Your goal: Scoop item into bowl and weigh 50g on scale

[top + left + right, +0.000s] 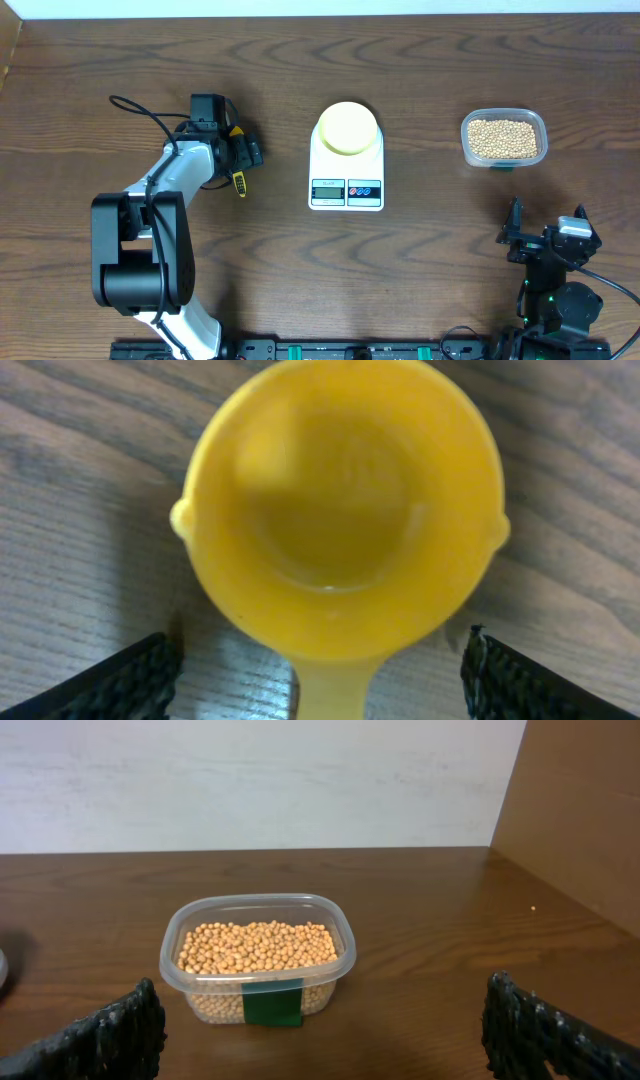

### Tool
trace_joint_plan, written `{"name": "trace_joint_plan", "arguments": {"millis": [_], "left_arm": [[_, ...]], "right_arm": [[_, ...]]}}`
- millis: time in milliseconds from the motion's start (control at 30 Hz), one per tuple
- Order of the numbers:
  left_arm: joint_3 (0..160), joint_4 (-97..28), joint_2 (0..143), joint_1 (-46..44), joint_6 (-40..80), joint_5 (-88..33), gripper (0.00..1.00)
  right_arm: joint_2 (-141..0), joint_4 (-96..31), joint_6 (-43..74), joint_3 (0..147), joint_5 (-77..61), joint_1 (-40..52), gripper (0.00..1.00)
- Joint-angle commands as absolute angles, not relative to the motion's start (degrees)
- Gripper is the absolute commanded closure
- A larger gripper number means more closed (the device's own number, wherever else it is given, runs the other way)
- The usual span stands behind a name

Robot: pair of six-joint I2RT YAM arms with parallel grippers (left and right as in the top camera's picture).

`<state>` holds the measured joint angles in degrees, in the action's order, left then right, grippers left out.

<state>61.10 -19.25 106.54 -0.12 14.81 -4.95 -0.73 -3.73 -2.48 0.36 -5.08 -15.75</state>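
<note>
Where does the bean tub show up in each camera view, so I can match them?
Overhead: the tub sits at upper right, to the right of the scale.
Left wrist: not in it; only the scoop shows.
Right wrist: the tub is left of centre, in the lower half.
Shared landmark: the dark wood table, in all three views.

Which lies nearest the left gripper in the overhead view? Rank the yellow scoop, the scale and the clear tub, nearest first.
1. Scoop: on the table's left side, right under the left gripper, its handle between the open fingers.
2. Scale: mid-table, with the bowl on it.
3. Tub: far right, holding the beans, in front of the right arm.
</note>
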Motion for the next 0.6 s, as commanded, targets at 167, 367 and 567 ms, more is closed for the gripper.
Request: {"name": "trace_joint_plan", "arguments": {"millis": [167, 367, 567], "left_arm": [[59.8, -19.9, 107.5, 0.0, 14.7, -5.3, 0.19], [59.5, -18.7, 107.5, 0.0, 14.7, -5.3, 0.18], [59.2, -18.7, 107.5, 0.0, 14.7, -5.3, 0.12]], "right_arm": [[-0.6, -4.0, -1.7, 0.3, -4.8, -15.6, 0.01], [-0.6, -4.0, -1.7, 0.3, -4.8, -15.6, 0.01], [-0.6, -4.0, -1.7, 0.3, -4.8, -15.6, 0.01]]}}
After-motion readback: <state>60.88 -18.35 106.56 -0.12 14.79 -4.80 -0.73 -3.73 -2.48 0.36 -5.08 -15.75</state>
